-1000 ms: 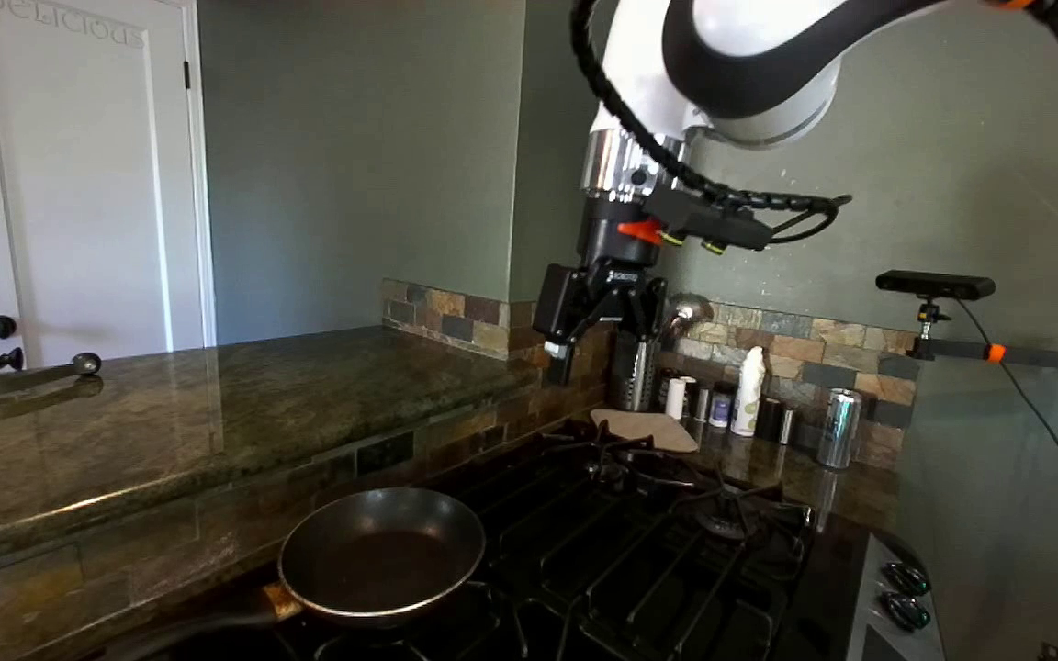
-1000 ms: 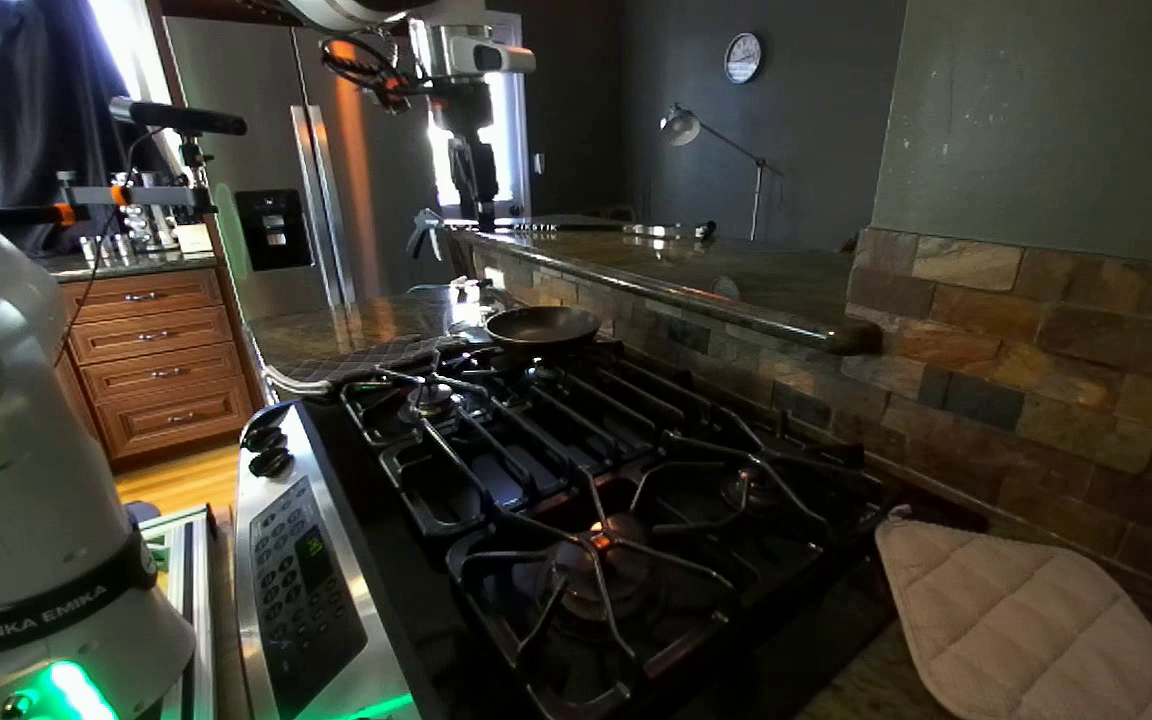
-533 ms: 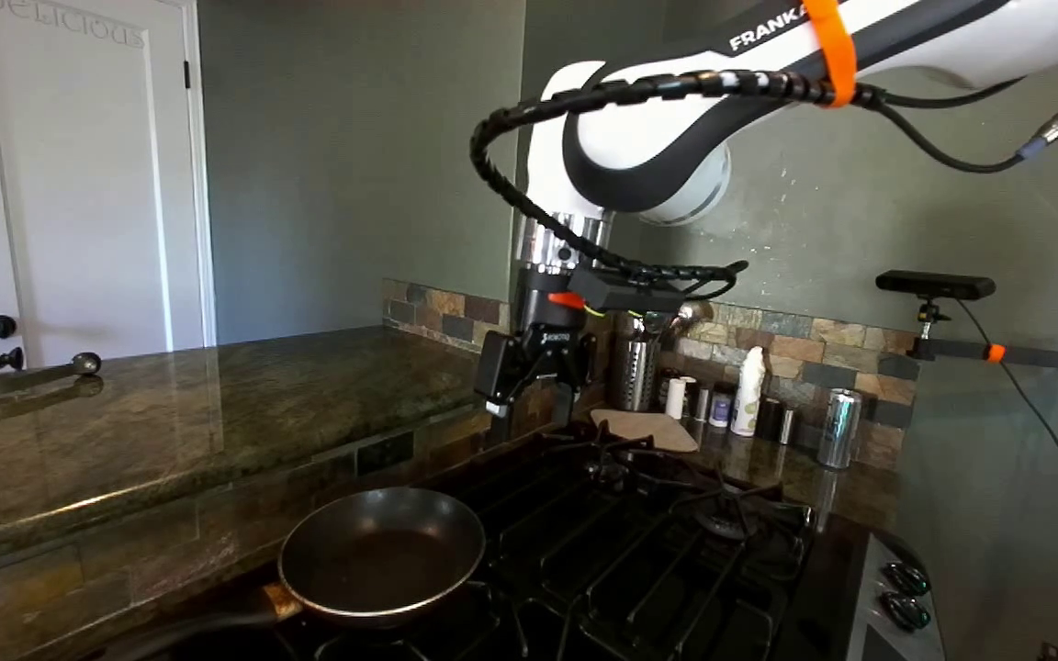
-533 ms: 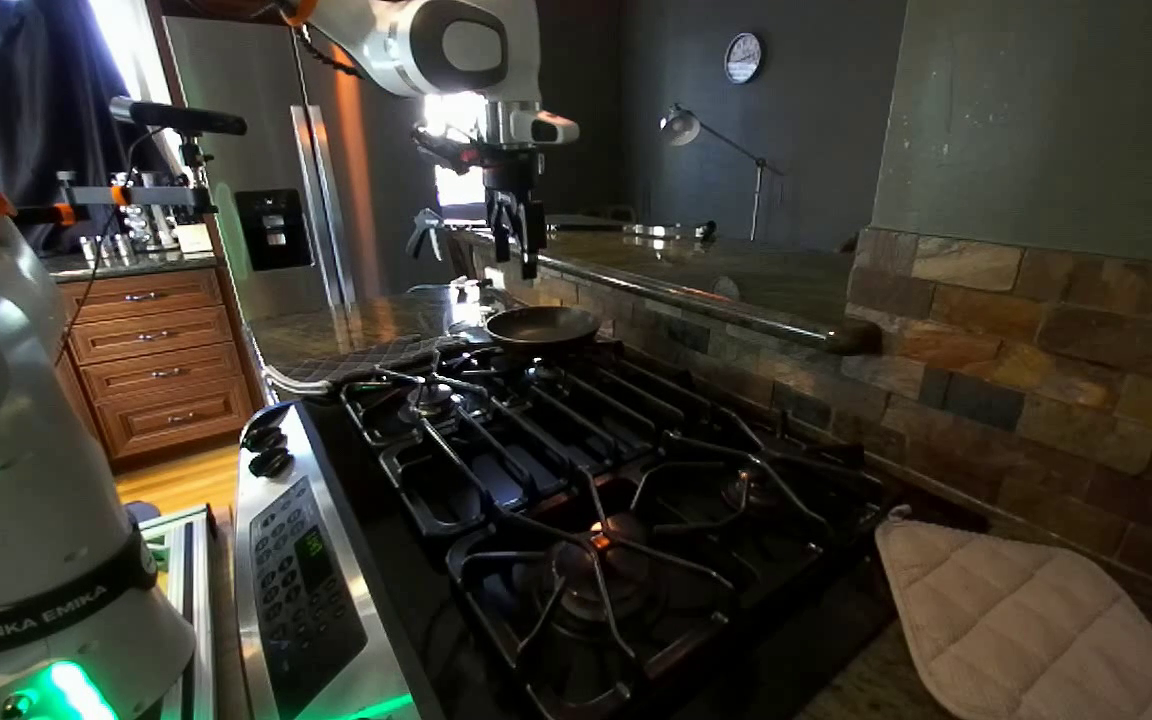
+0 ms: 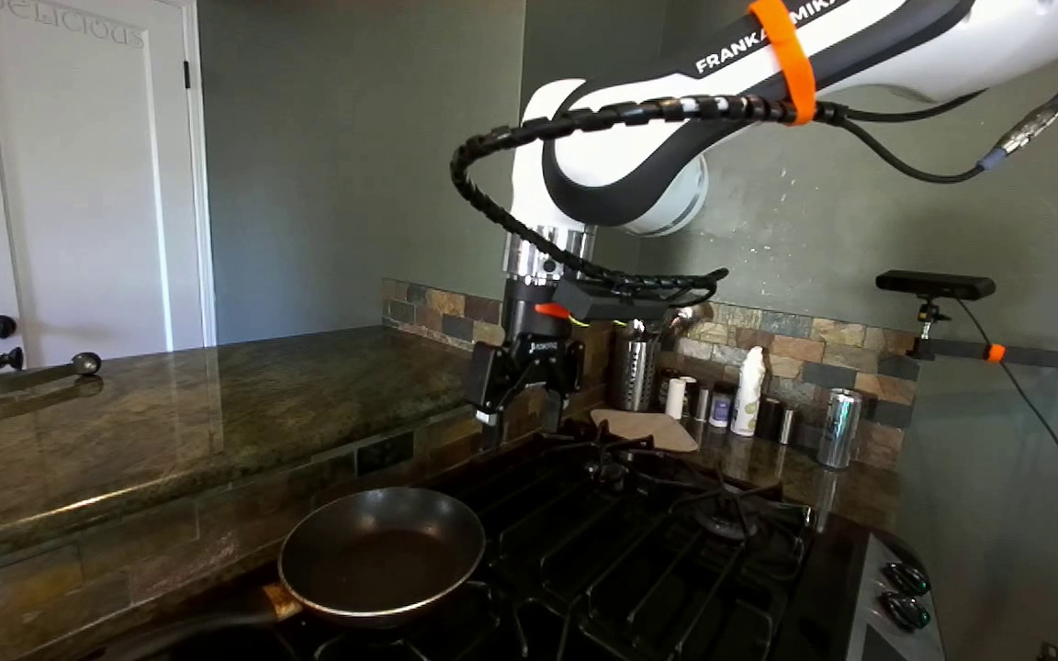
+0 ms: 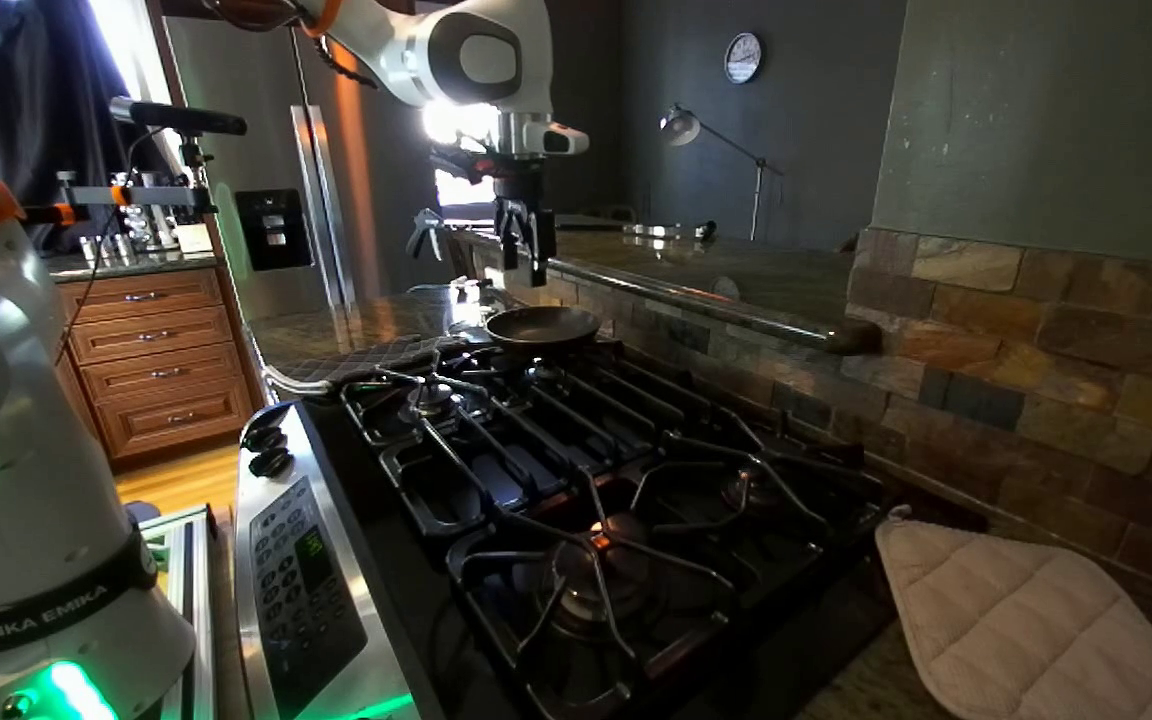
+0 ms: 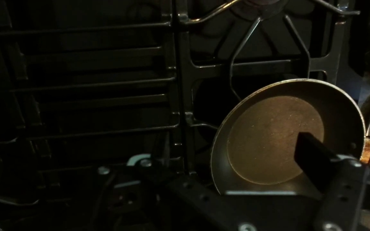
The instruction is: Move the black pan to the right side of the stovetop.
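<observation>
The black pan (image 5: pixel 382 555) sits flat on the stovetop (image 5: pixel 658 560) at its near left end, close to the raised counter ledge. It also shows in an exterior view (image 6: pixel 541 328), at the far end of the stovetop (image 6: pixel 506 480), and in the wrist view (image 7: pixel 268 141). Its dark handle (image 5: pixel 189 633) points away from the grates and runs toward the picture's lower edge. My gripper (image 5: pixel 523 427) is open and empty, pointing down above the grates. In an exterior view the gripper (image 6: pixel 524 268) appears above the pan, not touching it. In the wrist view one finger overlaps the pan's inside.
The raised stone ledge (image 5: pixel 309 386) runs along the stovetop's back. A quilted pot holder (image 6: pixel 1036 610) lies beyond one end. Several bottles and canisters (image 5: pixel 749 395) stand by the wall. Control knobs (image 5: pixel 904 592) line the front. A camera (image 5: pixel 935 285) is on a bracket.
My gripper has come down and moved toward the pan end of the stovetop, mostly in the first half second, then a little more. The pan has not moved.
</observation>
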Controlling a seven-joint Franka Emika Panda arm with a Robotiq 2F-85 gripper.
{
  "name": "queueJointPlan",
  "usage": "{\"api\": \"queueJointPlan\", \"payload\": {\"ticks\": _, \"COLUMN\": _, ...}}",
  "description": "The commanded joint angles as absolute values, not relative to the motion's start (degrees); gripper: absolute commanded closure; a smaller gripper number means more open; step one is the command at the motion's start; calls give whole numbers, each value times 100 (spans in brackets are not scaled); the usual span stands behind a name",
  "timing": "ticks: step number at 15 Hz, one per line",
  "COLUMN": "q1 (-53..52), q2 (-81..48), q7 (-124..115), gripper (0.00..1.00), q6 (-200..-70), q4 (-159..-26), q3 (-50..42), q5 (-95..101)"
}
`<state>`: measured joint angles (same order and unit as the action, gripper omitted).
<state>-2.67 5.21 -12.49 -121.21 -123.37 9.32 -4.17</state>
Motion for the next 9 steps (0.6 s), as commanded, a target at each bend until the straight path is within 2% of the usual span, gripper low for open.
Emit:
{"api": "queueJointPlan", "payload": {"ticks": 1, "q1": -383, "q2": -19, "q7": -1168, "gripper": 0, "q6": -12465, "q4": -12163, "q3": 855, "q5": -46}}
{"api": "queueJointPlan", "payload": {"ticks": 9, "q1": -472, "q2": -909, "q7": -731, "gripper": 0, "q6": -13167, "q4": -11887, "q3": 763, "q5": 77}}
